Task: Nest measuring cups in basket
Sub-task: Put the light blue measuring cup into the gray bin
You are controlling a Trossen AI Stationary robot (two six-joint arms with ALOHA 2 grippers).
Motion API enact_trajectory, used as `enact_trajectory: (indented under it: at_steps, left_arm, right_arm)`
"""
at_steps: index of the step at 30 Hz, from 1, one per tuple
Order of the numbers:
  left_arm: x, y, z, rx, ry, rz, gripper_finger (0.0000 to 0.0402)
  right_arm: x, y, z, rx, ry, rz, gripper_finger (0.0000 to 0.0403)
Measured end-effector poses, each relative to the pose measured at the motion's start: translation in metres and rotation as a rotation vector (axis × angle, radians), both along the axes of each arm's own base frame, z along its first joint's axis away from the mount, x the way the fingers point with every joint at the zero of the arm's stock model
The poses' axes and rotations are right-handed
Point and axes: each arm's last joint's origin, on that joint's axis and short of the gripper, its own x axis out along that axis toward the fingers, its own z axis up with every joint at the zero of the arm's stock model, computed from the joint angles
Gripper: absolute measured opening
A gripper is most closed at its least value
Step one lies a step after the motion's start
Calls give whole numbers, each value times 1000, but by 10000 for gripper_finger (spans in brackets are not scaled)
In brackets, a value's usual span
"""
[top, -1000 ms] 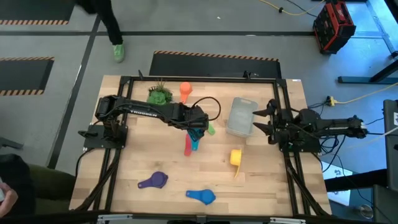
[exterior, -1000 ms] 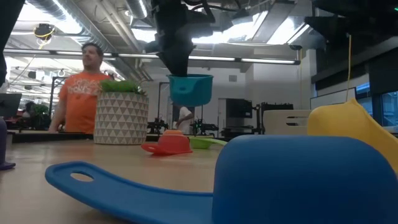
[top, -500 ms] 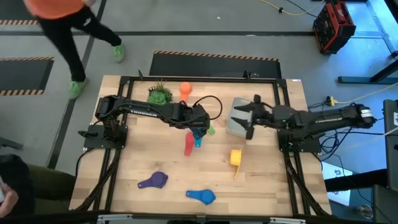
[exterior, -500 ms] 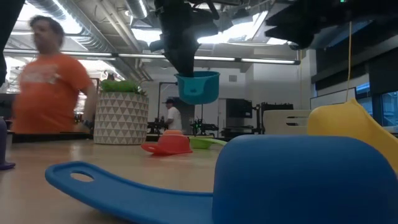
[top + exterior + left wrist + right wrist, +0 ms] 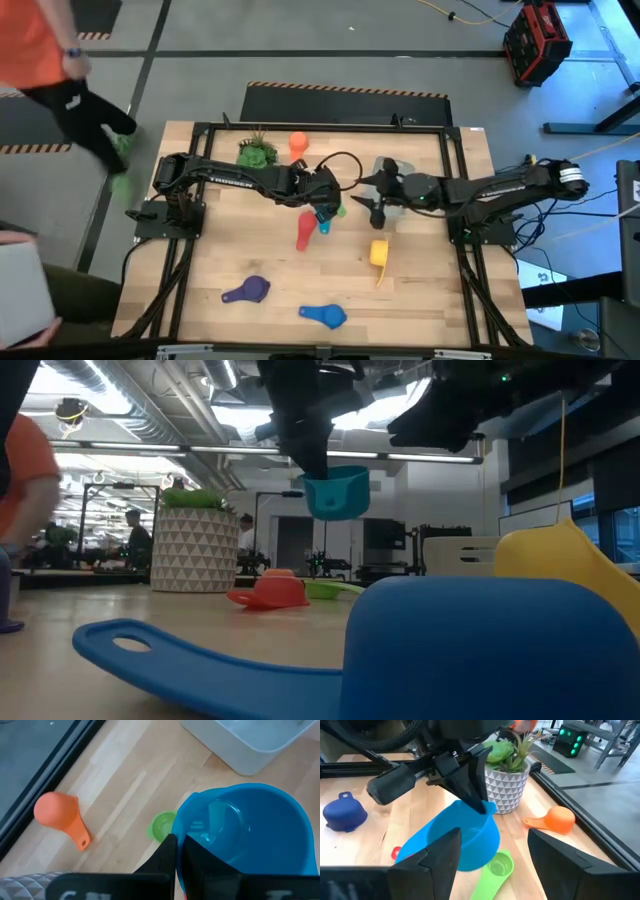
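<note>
From the high view, I have the left pincer (image 5: 322,208) clamped on the rim of the teal cup (image 5: 322,213), which hangs clear of the table (image 5: 430,300), bowl mouth upward in the left wrist view. The basket (image 5: 392,208) lies just beyond it toward the right arm's side, its long axis running from the far edge toward the near edge; only a little of it shows under the right arm. The right pincer (image 5: 378,196) hovers over the basket's near-centre edge with its fingers spread and empty, facing the held cup; I judge the right arm is the one to take the cup next, from the left pincer that grips it. Cups counted: seven, one of each colour: teal held, green (image 5: 338,210) and red (image 5: 304,233) on the table beside the left pincer, orange (image 5: 298,145) near the plant (image 5: 256,152), yellow (image 5: 379,253), purple (image 5: 247,291), blue (image 5: 324,316). Baskets: one, and I cannot see whether it holds anything
</note>
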Motion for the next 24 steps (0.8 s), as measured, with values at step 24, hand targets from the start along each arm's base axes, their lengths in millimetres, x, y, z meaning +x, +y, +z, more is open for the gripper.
enact_trajectory:
  at_steps: [24]
  left_arm:
    - [3,-2,2,24,-26,-19,6]
  right_arm:
    - [55,2,-13,-26,100,-43,234]
